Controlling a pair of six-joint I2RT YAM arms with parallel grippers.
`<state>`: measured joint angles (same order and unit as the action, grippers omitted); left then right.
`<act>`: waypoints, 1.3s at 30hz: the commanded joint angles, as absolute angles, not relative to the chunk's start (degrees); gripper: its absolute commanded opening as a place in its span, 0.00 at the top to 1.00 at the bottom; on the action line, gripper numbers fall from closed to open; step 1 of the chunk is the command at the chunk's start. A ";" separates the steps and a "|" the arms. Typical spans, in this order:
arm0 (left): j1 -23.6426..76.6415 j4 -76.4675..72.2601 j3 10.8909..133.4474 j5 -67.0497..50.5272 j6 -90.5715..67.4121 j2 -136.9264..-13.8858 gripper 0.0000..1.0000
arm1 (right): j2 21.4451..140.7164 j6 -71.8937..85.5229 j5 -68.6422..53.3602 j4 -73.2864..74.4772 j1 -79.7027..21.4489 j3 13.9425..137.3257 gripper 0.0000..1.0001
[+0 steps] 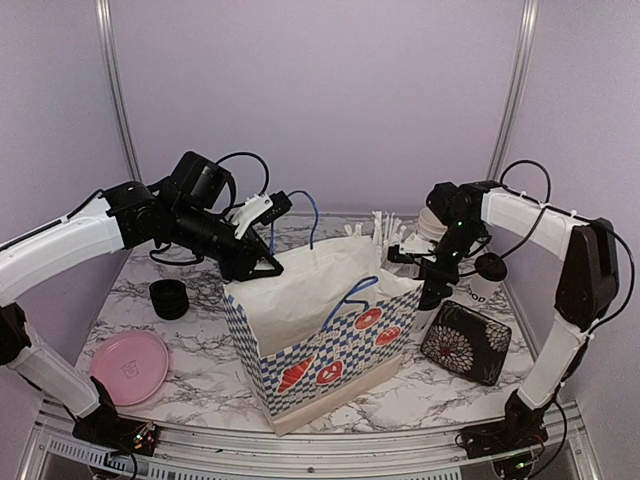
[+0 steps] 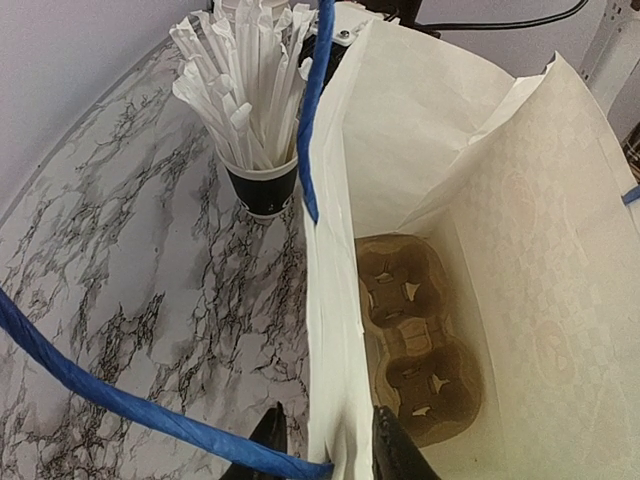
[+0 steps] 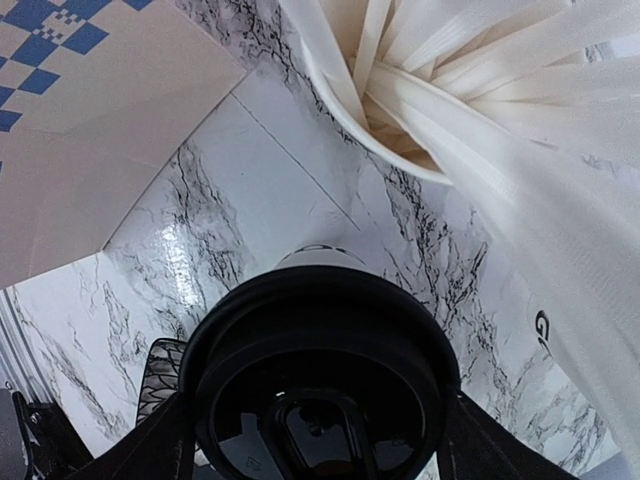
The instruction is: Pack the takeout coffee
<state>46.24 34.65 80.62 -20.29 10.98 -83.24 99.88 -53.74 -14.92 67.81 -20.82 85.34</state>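
- Pink plate (image 1: 130,365) sits at the near left of the marble table (image 1: 200,400); its far rim touches nothing.
- Near right, a black patterned pouch (image 1: 466,342) lies flat, just beside the bag's right corner.
- Blue-checked paper bag (image 1: 320,340) stands open mid-table. It hides much of what lies behind it.
- Inside the bag, on its floor, lies the brown carrier (image 2: 420,340). Two wells show, both bare; its near end is in view.
- Black rings (image 1: 170,298) are stacked to the left of the bag, apart from it.
- Right gripper (image 3: 320,400) has its jaws spread wide around a lidded cup (image 3: 320,340), one finger (image 3: 165,445) close against each side of the lid. I cannot tell whether they press it. The cup stands outside the bag at its right corner, and its lower half is hidden.
- A second cup (image 1: 487,285) stands just right of that one, its lettering partly blocked.
- Left gripper (image 2: 330,445) straddles the bag's left rear rim with its jaws a little apart, not pinching. The tips are in view, and a blue handle (image 2: 120,395) crosses in front of one finger.
- Farthest back are white straws (image 2: 250,80) in a small black cup.
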 commanded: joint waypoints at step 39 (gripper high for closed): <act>45.70 42.25 89.13 -18.37 12.96 -86.78 0.84 | 69.84 -45.69 -27.46 67.68 -23.37 95.53 0.39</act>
<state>46.02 39.27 86.48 -16.88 12.53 -85.32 71.24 -45.17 -18.52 70.24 -23.68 87.13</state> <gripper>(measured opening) 0.190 0.709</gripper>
